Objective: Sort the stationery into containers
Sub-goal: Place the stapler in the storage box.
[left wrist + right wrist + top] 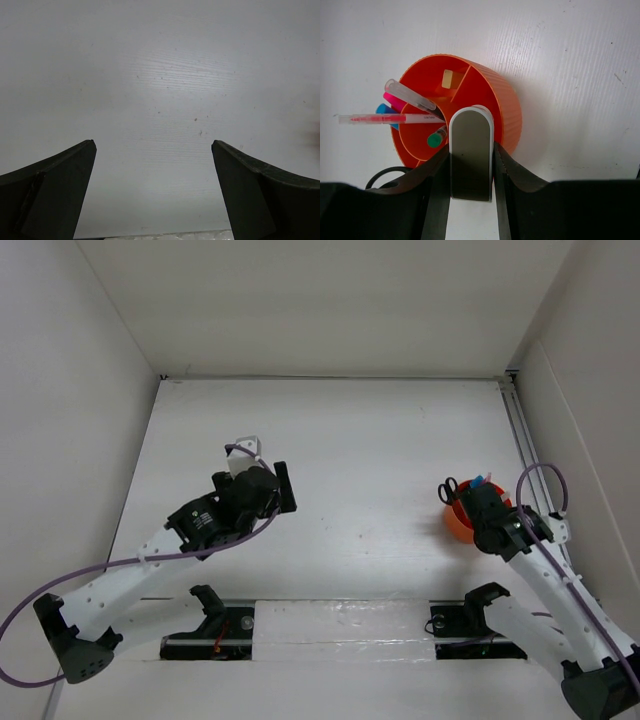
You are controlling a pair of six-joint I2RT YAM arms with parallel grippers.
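Observation:
The round orange tub (511,115) stands on the white table, also seen in the top view as the tub (456,524) at the right. In it stand a thin pen (390,119), a pink-capped marker (395,101), a blue-capped one (383,108), a green-tipped pen (435,139) and a small yellow eraser (452,79). Black scissors (447,488) stick up from its left side. My right gripper (471,150) is shut on a flat, round-ended eraser (471,132), grey-faced with a white edge, held just over the tub's near rim. My left gripper (152,145) hangs open over bare table, nothing between its fingers.
White walls enclose the table on three sides, and a rail (522,440) runs along the right edge close to the tub. The left arm (215,520) reaches over the table's left-centre. Two black mounts (215,615) sit at the near edge.

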